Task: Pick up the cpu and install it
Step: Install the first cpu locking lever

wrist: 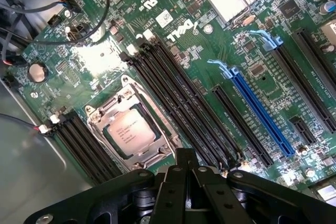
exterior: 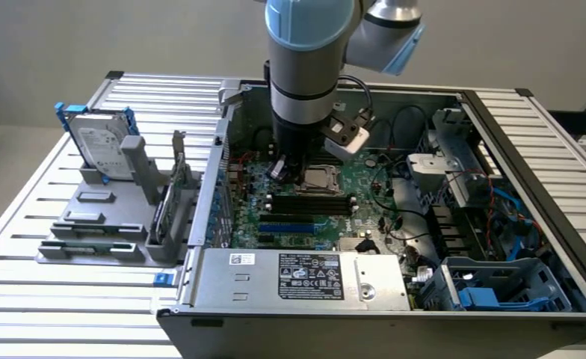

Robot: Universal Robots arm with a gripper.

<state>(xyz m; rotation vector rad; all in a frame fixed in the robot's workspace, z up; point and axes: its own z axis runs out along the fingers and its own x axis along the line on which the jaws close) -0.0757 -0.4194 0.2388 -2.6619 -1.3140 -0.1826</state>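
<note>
CPU (wrist: 131,132) seated in the socket frame (wrist: 134,124) beside the black RAM slots (wrist: 181,108); gripper (wrist: 186,174) just above the socket, fingers apparently closed together, holding nothing. Risks: chip possibly not fully flush, pins bent if pressed; fingertips catching the frame edge

Arm (exterior: 308,60) cut off by exterior view's top edge; upper links out of sight. Gripper (exterior: 291,166) tips buried behind arm's own body, state unreadable. In wrist view, gripper (wrist: 185,182) cut by picture edge, fingertips visible. Cpu (wrist: 131,131) lettering too small to read. Case (exterior: 393,329) near-right corner runs off exterior view. Label (exterior: 310,275) text illegible.
</note>
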